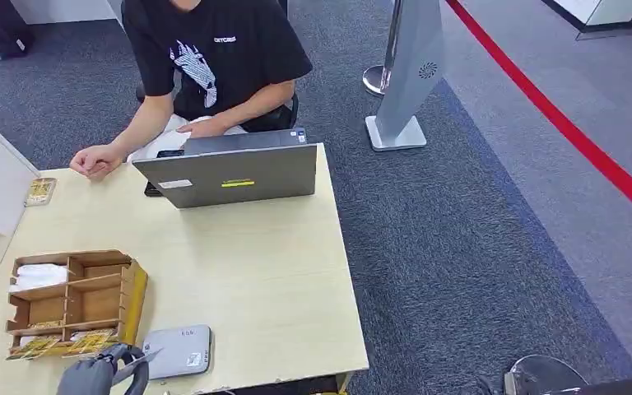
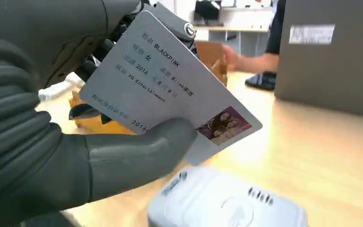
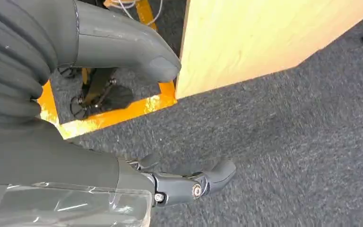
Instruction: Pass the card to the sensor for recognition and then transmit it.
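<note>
Careful: your left robot hand (image 2: pixel 75 156) pinches the card (image 2: pixel 170 90) by one edge between thumb and fingers, tilted just above the sensor (image 2: pixel 227 203) on the tabletop (image 1: pixel 255 263); it could slip. Your right robot hand (image 3: pixel 123 118) hangs spread, holding nothing.

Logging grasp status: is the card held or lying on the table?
Held. The left hand pinches the card between thumb and fingers, tilted above the grey sensor.

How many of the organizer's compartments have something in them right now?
3 that I can see in the cardboard organizer: white items in the far-left slot, yellow packets in the two nearest. Deeper contents may be hidden.
</note>
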